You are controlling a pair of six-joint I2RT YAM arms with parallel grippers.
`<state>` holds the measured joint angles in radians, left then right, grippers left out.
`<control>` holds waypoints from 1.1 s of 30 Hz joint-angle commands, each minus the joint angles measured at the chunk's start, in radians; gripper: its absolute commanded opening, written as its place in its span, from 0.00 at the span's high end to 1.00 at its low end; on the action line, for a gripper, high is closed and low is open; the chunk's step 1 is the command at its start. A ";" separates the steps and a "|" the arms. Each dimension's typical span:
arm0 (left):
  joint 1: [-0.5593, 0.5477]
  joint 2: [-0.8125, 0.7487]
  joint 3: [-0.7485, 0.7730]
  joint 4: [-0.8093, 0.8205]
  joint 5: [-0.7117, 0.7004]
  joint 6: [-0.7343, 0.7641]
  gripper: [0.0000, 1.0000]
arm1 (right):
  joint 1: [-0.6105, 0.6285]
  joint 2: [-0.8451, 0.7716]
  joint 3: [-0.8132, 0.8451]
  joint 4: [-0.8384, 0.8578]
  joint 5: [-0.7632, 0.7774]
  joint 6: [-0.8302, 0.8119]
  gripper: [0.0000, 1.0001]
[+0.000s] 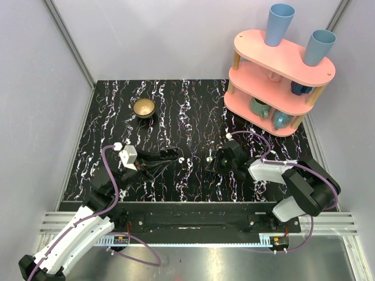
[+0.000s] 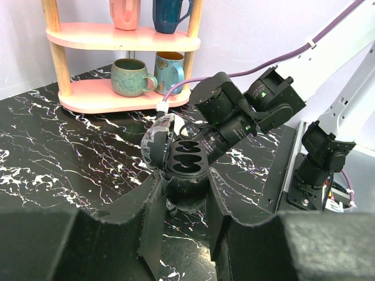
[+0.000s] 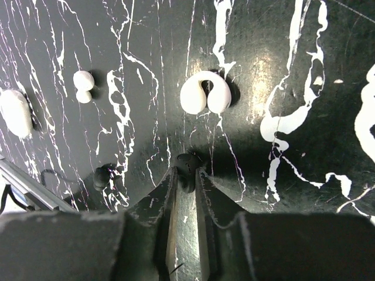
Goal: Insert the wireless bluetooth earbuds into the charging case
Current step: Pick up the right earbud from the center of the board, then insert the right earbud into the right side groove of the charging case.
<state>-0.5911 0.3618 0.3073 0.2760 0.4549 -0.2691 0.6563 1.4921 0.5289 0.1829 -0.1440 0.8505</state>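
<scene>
Gripping charging case (image 2: pixel 187 161) (lid open), left gripper (image 2: pixel 186 180)

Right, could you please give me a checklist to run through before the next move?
1. The charging case held by the left gripper: ok.
2. Its lid open, both slots empty: ok.
3. The dark earbud in the right gripper: ok.
4. The small dark thing between the right jaws, gripped: ok.
5. The smaller white piece really the second earbud: cannot tell.
</scene>
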 commanded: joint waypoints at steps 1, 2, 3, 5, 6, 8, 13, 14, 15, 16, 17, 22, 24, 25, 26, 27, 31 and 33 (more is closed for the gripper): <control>-0.004 0.002 0.033 0.020 -0.027 0.004 0.83 | 0.009 -0.006 0.003 -0.033 0.004 -0.024 0.82; -0.004 0.002 0.032 0.020 -0.025 0.004 0.83 | 0.011 -0.013 0.003 -0.030 0.001 -0.028 0.83; -0.004 0.000 0.033 0.019 -0.024 0.004 0.83 | 0.011 -0.022 0.005 -0.033 -0.002 -0.040 0.84; -0.004 0.002 0.032 0.020 -0.024 0.004 0.83 | 0.011 -0.059 0.008 -0.039 -0.008 -0.057 0.93; -0.004 0.002 0.035 0.020 -0.024 0.004 0.83 | 0.011 -0.073 0.011 -0.040 -0.014 -0.085 0.94; -0.006 0.000 0.035 0.019 -0.025 0.005 0.83 | 0.009 -0.114 0.029 -0.060 -0.032 -0.138 0.95; -0.006 0.000 0.035 0.017 -0.022 0.007 0.83 | 0.009 -0.214 0.124 -0.177 -0.133 -0.296 0.97; -0.006 0.000 0.035 0.020 -0.019 0.007 0.83 | 0.009 -0.230 0.167 -0.250 -0.152 -0.356 0.97; -0.006 0.000 0.035 0.022 -0.012 0.008 0.83 | 0.009 -0.245 0.190 -0.275 -0.173 -0.390 0.97; -0.006 0.002 0.035 0.023 -0.009 0.011 0.83 | 0.011 -0.278 0.213 -0.301 -0.207 -0.422 0.97; -0.006 0.002 0.035 0.023 -0.005 0.013 0.83 | 0.011 -0.294 0.259 -0.351 -0.213 -0.480 0.97; -0.006 -0.006 0.039 0.019 0.016 0.016 0.83 | 0.009 -0.426 0.365 -0.454 -0.284 -0.680 1.00; -0.006 -0.004 0.044 0.015 0.056 0.022 0.83 | 0.011 -0.460 0.417 -0.487 -0.302 -0.770 1.00; -0.006 -0.001 0.047 0.008 0.068 0.028 0.83 | 0.009 -0.490 0.433 -0.497 -0.331 -0.803 1.00; -0.006 0.000 0.059 0.000 0.079 0.033 0.83 | 0.011 -0.504 0.462 -0.514 -0.350 -0.876 1.00; -0.006 0.003 0.067 -0.007 0.100 0.039 0.84 | 0.011 -0.515 0.476 -0.522 -0.391 -0.908 1.00; -0.006 0.023 0.095 -0.038 0.149 0.071 0.86 | 0.014 -0.549 0.532 -0.577 -0.477 -1.065 1.00; -0.006 0.028 0.098 -0.038 0.181 0.071 0.87 | 0.016 -0.541 0.582 -0.615 -0.514 -1.149 1.00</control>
<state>-0.5926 0.3752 0.3519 0.2256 0.5461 -0.2272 0.6613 0.9493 1.0260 -0.3393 -0.5308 -0.0715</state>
